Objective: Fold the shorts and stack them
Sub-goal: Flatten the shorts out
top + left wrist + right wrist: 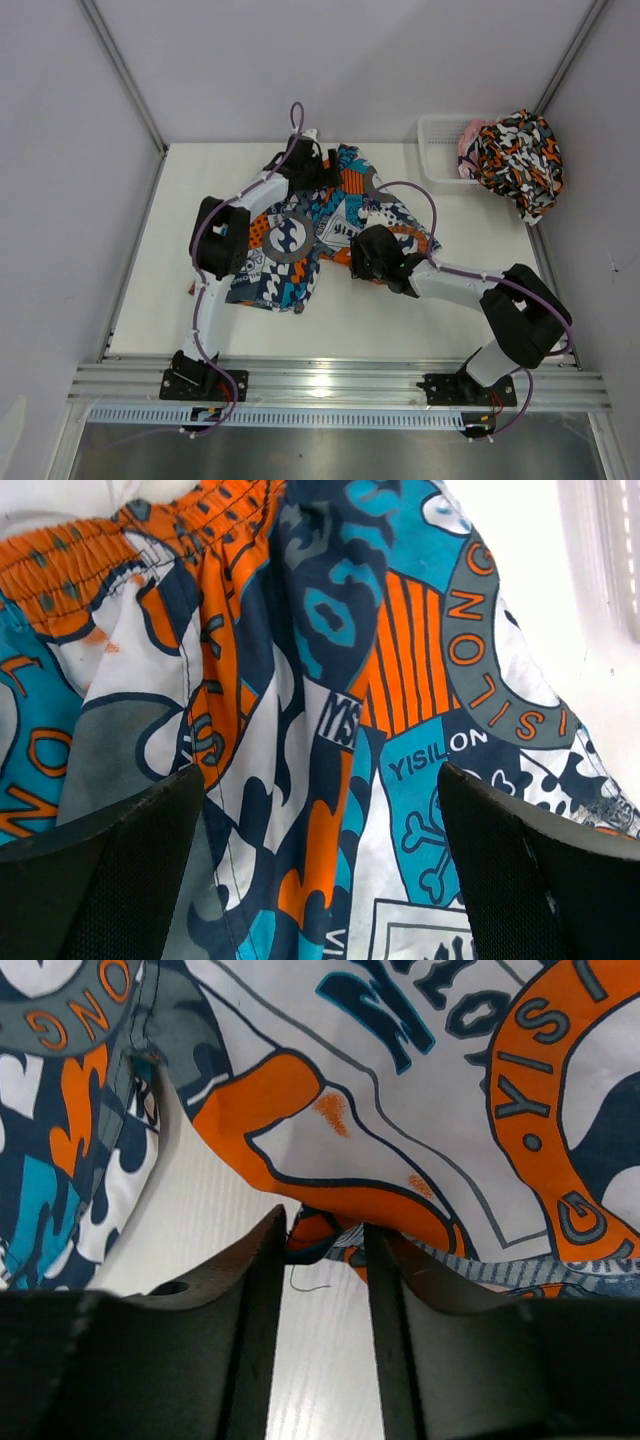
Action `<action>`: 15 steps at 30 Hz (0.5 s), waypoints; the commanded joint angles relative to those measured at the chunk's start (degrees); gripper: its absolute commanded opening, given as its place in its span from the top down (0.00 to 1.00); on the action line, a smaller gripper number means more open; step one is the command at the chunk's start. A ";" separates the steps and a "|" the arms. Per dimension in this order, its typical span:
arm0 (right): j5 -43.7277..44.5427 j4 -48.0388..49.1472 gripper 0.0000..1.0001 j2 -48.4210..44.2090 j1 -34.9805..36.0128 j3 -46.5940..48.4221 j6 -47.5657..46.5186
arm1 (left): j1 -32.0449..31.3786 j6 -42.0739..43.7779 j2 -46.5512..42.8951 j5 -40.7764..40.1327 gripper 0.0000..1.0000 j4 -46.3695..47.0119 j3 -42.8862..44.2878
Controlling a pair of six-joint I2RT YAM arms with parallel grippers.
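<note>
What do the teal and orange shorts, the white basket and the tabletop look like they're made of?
Shorts: thin printed fabric, matte, probably synthetic; it creases softly and the waistband is gathered. Basket: white plastic, judging by its moulded mesh walls. Tabletop: smooth white board, maybe laminate or painted; faint streaks show up close.

emblem shorts (300,270): on table (400,320), centre
blotched shorts (520,160): far right, heaped over basket (438,150) right end

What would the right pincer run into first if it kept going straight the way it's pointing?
The teal-blue shorts. Their hem lies right at the right pincer's tips, seemingly just inside the gap, so fabric comes first, almost at once.
</note>
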 commanded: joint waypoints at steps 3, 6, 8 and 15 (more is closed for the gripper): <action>9.11 6.60 0.73 1.43 1.91 2.02 0.30 | 1.32 -3.96 1.79 1.79 0.02 0.69 3.13; 11.39 6.69 0.89 1.16 4.19 2.02 -1.72 | 1.32 -3.88 2.58 1.78 0.02 -0.18 4.18; 12.89 5.73 1.00 0.90 6.20 1.93 -3.38 | 1.32 -3.88 3.55 1.61 0.02 -0.88 5.42; 4.12 0.90 1.00 -4.81 9.99 -0.62 -5.60 | 1.40 -4.49 5.30 1.61 0.02 -1.68 6.56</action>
